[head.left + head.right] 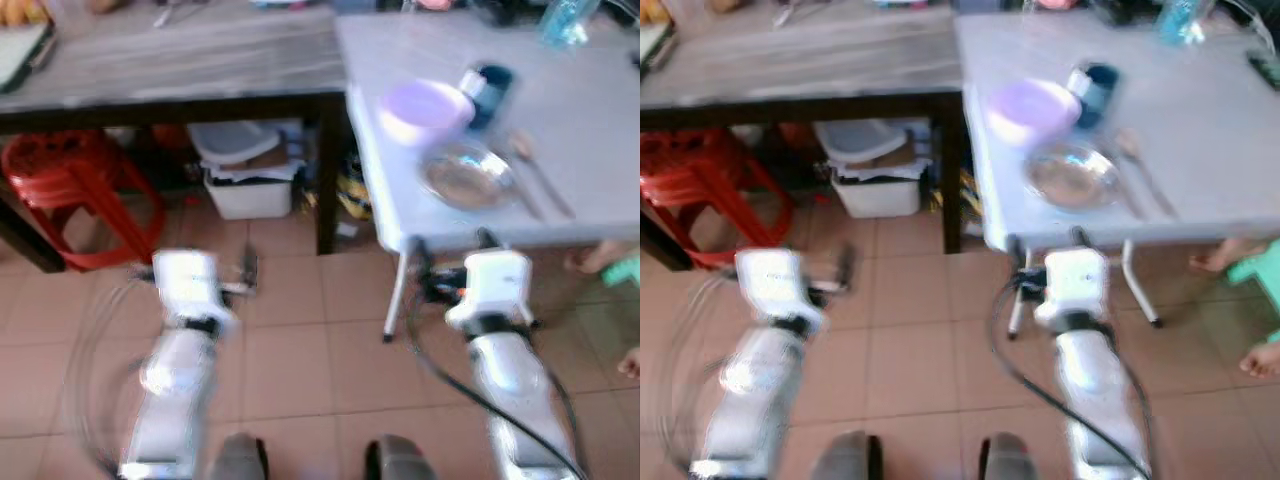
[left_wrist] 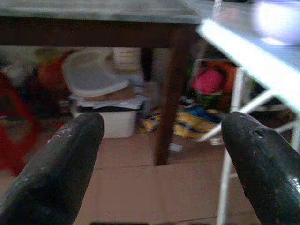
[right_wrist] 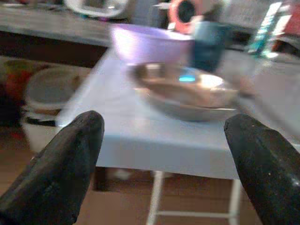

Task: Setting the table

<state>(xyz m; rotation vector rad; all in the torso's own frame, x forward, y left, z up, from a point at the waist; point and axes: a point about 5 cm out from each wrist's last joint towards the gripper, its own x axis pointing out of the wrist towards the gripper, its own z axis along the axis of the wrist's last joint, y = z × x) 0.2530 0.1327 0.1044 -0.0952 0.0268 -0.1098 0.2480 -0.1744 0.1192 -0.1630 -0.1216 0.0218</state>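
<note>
bench (image 1: 600, 190): pale white top, white legs
second bench (image 1: 180, 60): grey streaked top, dark brown frame
bowl (image 1: 425, 106): lilac
metal dish (image 1: 466, 176): silver
cup (image 1: 490, 92): dark teal
stool (image 1: 70, 190): red
floor (image 1: 300, 330): terracotta tiles
fingers (image 3: 61, 173): black

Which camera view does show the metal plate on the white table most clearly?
The right wrist view: the metal plate is near and large between the open fingers, before the purple bowl. Both eye views show it smaller and blurred, from above.
</note>
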